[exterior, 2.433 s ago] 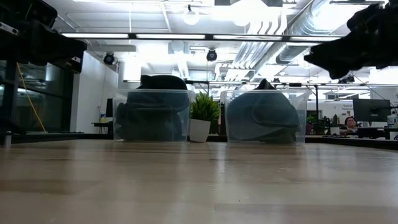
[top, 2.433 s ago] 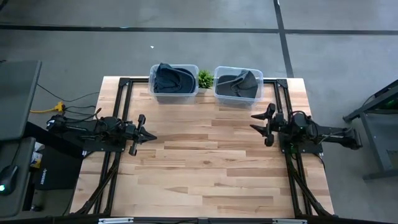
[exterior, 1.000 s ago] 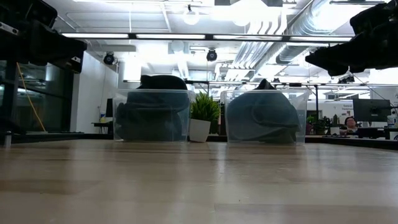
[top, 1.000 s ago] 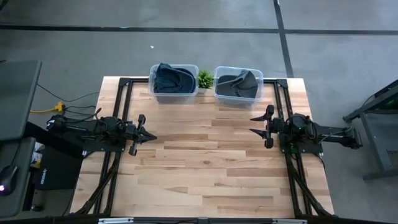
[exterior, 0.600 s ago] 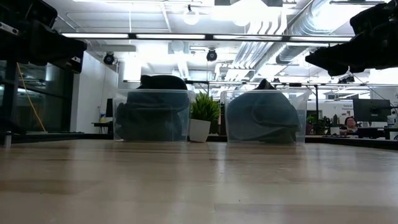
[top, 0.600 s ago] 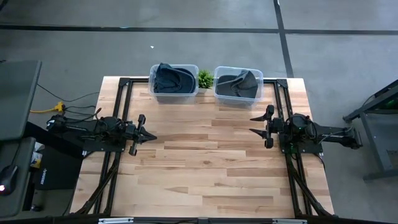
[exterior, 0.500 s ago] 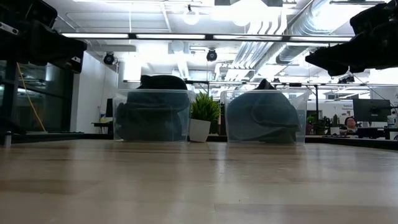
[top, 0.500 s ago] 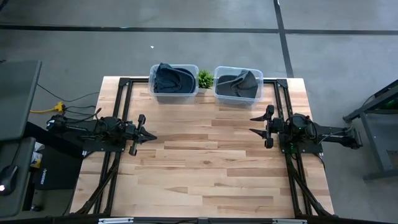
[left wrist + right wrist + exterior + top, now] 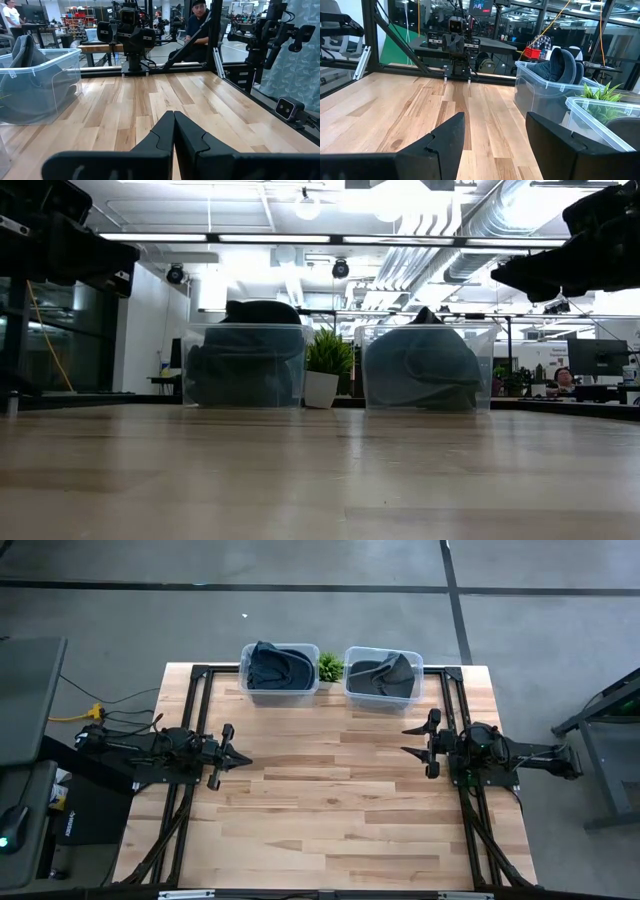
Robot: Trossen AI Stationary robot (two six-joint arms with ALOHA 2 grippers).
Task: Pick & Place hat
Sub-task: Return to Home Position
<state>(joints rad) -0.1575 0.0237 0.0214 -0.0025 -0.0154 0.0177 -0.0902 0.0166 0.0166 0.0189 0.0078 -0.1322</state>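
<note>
My left claw (image 9: 243, 759) hangs at the left-middle of the overhead frame, over the left edge of the table (image 9: 330, 820). Its two fingers are clenched into a single point with nothing between them. My right claw (image 9: 405, 740) hangs opposite, at the right-middle. Its fingers are half open and empty, aimed toward the centre of the boards. Both claws are well apart from the bins.

The hats sit at the top centre of the overhead frame, along the table's far edge. The left transparent bin (image 9: 280, 698) holds the blue caps (image 9: 278, 665) in a heap. I cannot tell how many there are, but in the level view the pile rises above the rim. The right transparent bin (image 9: 380, 702) holds the gray cap (image 9: 385, 672), with one peak just over its rim. A small potted plant (image 9: 330, 666) stands between the two bins, just beside each.

Past my left fingers, a person (image 9: 197, 22) in a dark top sits beyond the far side of the table.
</note>
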